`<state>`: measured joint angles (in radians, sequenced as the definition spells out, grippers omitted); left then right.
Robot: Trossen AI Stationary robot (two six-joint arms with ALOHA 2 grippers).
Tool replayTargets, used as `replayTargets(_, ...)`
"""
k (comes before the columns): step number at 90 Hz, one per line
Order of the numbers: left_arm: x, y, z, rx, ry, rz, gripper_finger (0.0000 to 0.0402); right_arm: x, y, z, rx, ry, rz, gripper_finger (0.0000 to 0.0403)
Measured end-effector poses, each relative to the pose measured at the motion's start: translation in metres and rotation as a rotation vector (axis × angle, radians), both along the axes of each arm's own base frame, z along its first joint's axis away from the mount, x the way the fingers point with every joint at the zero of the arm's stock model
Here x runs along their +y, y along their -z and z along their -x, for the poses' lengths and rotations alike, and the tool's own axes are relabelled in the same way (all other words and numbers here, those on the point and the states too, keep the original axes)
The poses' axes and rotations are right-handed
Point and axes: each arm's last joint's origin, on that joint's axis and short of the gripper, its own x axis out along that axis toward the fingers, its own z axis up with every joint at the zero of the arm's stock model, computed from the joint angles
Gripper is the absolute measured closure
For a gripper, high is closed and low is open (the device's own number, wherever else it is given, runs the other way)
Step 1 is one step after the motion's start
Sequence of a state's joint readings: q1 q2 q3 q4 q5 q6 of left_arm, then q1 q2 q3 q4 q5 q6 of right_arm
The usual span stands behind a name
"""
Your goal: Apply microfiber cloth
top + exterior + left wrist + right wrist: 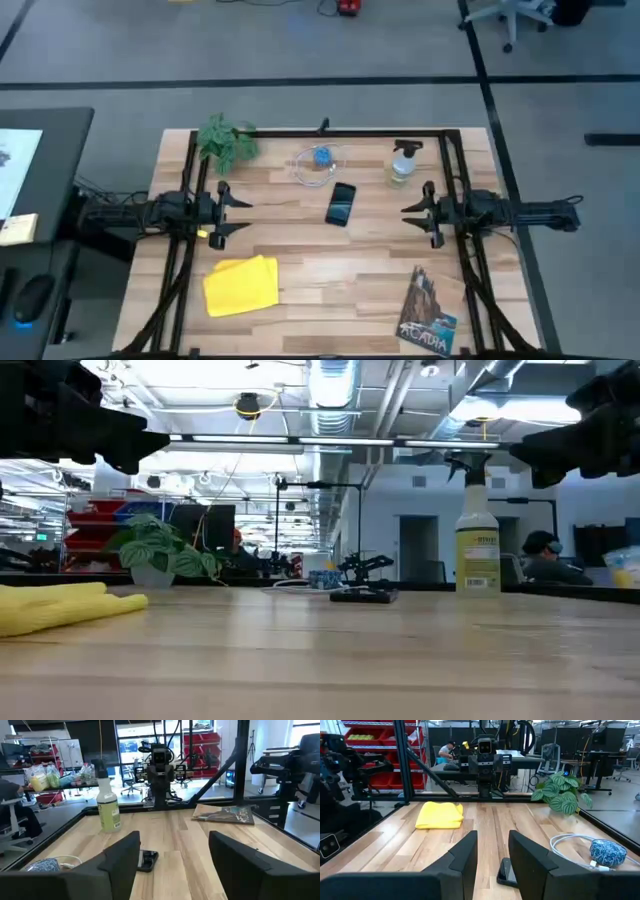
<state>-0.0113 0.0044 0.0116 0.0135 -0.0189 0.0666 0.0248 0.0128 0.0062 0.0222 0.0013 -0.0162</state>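
The microfiber cloth (241,285) is a rumpled yellow square lying flat near the table's front left; it also shows in the low view (60,606) and the right wrist view (440,815). A black smartphone (341,204) lies flat at the table's middle. My left gripper (238,214) hovers open at the left side, well above and behind the cloth. My right gripper (408,214) hovers open at the right side, with a narrower gap between its fingers. Neither touches anything.
A green plant (226,142) stands at the far left. A spray bottle (402,163) stands at the far right. A white cable loop with a blue patterned object (318,162) lies far centre. A booklet (428,312) lies near the front right. A black frame (330,132) rims the table.
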Motion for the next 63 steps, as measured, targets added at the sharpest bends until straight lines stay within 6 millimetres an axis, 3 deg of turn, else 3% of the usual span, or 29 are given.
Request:
replayTargets(41,0.001,-0.003,0.000,-0.029,-0.022,0.011,0.0185,0.000,0.000,0.000,0.000,0.000,0.001,0.0305)
replayTargets(54,0.002,-0.018,0.002,-0.194,-0.050,0.216,0.0185,0.000,0.000,0.000,0.000,0.000,0.004,0.0305)
replayTargets(63,0.001,-0.023,0.000,-0.182,-0.037,0.208,0.0185,0.000,0.000,0.000,0.000,0.000,0.004,0.0305)
